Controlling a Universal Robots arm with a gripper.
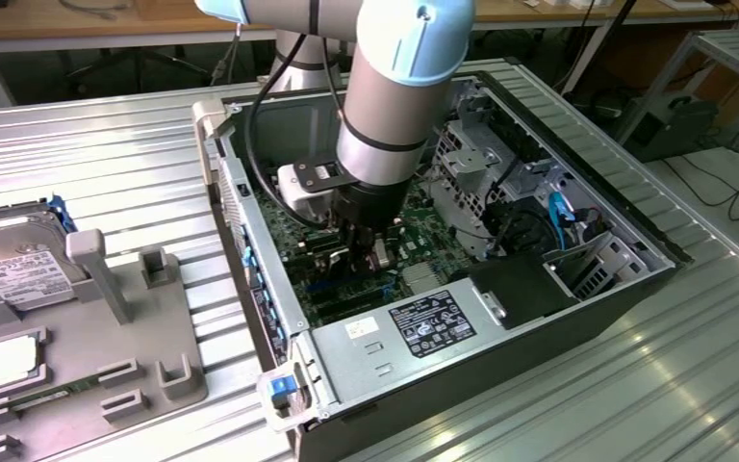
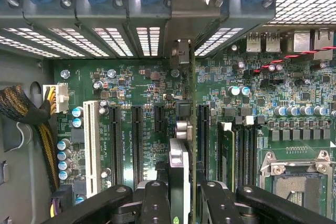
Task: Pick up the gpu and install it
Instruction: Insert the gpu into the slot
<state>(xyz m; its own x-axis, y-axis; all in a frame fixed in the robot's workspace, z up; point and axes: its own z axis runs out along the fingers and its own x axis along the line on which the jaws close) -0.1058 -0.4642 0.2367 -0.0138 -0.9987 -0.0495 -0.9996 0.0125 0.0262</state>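
Green motherboard (image 2: 142, 103) lies right under your pincer (image 2: 181, 192), which is closed on the gpu (image 2: 181, 145), held edge-on inside the computer case (image 1: 626, 289). You are at the install step, I judge: the card must line up with its slot and its bracket with the rear opening.

A robotics or electronics laboratory is indicated. An opened computer case (image 1: 472, 241) is laid on a ribbed metal bench (image 1: 113, 164), with a grey parts fixture (image 1: 100, 356) at its 9 o'clock. Wooden desks (image 1: 113, 29) are seen at 12 o'clock, and loose cables on the floor (image 1: 729, 192) at 3 o'clock.
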